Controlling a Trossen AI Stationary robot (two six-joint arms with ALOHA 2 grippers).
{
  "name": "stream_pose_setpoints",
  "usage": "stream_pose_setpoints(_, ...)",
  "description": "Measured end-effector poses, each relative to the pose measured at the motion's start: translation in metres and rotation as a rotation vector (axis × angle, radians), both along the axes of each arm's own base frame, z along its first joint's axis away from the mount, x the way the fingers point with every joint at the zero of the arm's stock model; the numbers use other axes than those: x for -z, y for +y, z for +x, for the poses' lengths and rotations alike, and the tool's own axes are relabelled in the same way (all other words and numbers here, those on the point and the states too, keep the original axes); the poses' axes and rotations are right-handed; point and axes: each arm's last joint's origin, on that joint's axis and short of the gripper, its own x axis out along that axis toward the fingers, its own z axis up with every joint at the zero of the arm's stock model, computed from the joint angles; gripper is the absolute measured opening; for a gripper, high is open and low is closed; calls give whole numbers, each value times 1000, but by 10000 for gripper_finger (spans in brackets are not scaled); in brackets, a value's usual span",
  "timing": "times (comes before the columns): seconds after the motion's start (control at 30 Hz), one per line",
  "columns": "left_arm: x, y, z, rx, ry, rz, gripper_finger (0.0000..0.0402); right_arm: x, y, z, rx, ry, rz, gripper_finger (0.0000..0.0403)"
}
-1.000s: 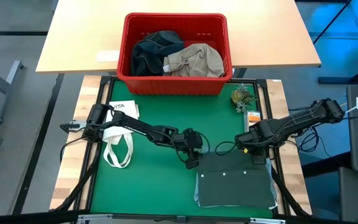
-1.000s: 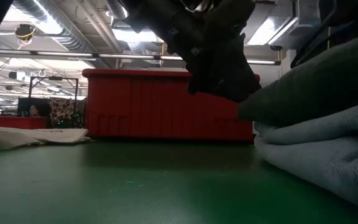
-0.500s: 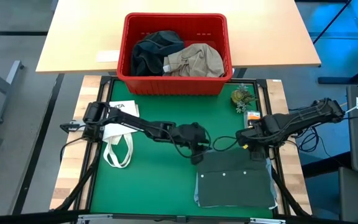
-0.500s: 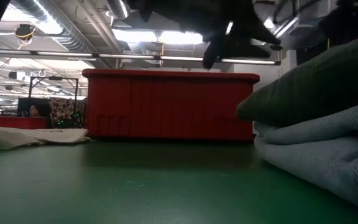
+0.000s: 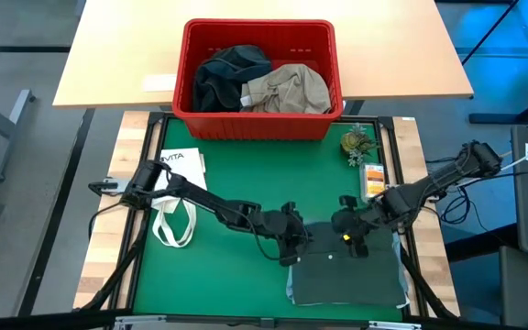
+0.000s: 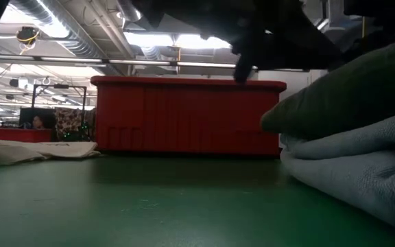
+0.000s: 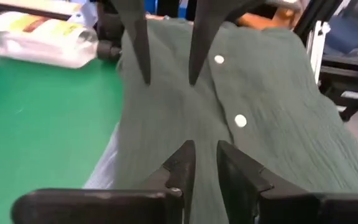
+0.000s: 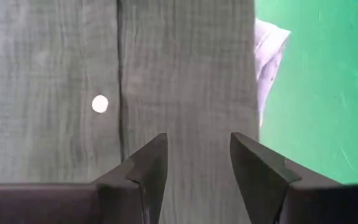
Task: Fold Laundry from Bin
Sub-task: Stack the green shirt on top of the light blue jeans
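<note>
At the table's near right corner the folded dark green shirt (image 5: 348, 275) lies on folded jeans (image 6: 362, 171). The left gripper (image 5: 293, 249), fingers nearly together on nothing, and the right gripper (image 5: 345, 240), fingers apart, hover over its far edge (probably tidying the fold). At the far edge, the bin (image 5: 258, 124) holds more laundry (image 5: 262, 81).

Red bin (image 5: 259, 124): moulded plastic, smooth, slight sheen. Garments inside: soft matt cloth, one dark (image 5: 225, 75), one khaki-beige (image 5: 290, 87), both crumpled. Folded dark green shirt (image 5: 348, 266): finely crinkled woven cloth, matt, with glossy white buttons (image 7: 240, 121). Beneath it, pale blue denim (image 6: 362, 171), coarse weave. Table surface (image 5: 218, 266): green matt mat. Far tabletop (image 5: 117, 55): smooth light wood. Tote bag (image 5: 174, 220): white cloth.
</note>
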Motion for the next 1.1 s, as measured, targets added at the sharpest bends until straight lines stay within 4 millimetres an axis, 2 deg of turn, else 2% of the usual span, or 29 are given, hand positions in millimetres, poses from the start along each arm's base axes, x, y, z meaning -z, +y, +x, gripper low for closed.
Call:
stream_pose_setpoints(0.17,22,-3,2,-13,50,23,37,20,10,2,12,14,-22,174)
stream_pose_setpoints(0.33,39,-3,0,-11,138,42,19,35,13,-5,35,155,-35,174)
stream_pose_setpoints(0.7,48,-1,-8,-27,275,89,1,40,8,-30,95,420,-89,174)
stream_pose_setpoints(1.1,49,0,-8,-28,286,90,0,37,4,-53,93,690,-49,174)
